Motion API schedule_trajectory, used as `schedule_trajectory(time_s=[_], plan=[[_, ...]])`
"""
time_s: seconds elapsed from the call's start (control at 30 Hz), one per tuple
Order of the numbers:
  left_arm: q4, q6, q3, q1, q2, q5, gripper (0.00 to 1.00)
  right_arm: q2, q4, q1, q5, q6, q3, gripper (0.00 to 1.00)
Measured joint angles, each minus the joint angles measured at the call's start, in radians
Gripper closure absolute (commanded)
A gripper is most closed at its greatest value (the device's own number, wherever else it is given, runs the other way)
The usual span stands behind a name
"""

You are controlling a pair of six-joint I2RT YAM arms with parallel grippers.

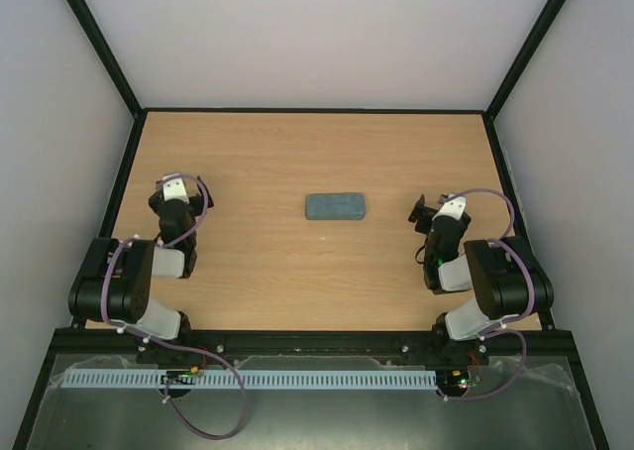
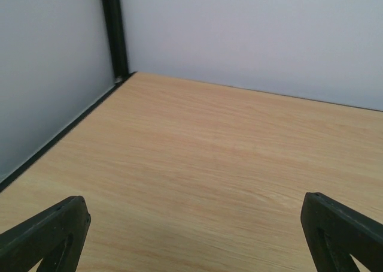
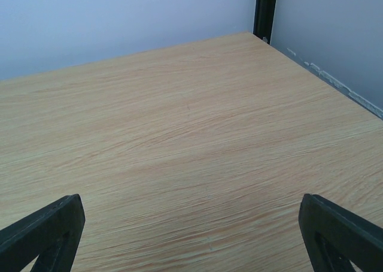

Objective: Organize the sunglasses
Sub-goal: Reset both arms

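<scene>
1. Your left gripper (image 2: 192, 227) sits near-left, fingers spread wide, holding nothing.
2. Your right gripper (image 3: 191, 227) is the same, near-right.
3. The grey-blue case (image 1: 335, 207) lies mid-table (image 1: 258, 153), seemingly closed. The sunglasses are out of sight, so I can't tell where they are.

grey-blue case (image 1: 335, 207) closed, flat at centre of wooden table (image 1: 297, 153)
</scene>
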Motion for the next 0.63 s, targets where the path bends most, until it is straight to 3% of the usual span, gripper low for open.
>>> schedule_trajectory(time_s=[0.1,0.23,0.63], plan=[[0.119,0.025,-0.047,0.014,0.020,0.103,0.01,0.000,0.000,0.000,-0.001,0.000,0.000,0.01],[0.138,0.030,-0.087,0.053,0.034,0.186,0.00,0.000,0.000,0.000,-0.003,0.000,0.000,0.01],[0.155,0.032,-0.087,0.056,0.034,0.225,0.01,0.000,0.000,0.000,-0.004,0.000,0.002,0.01]])
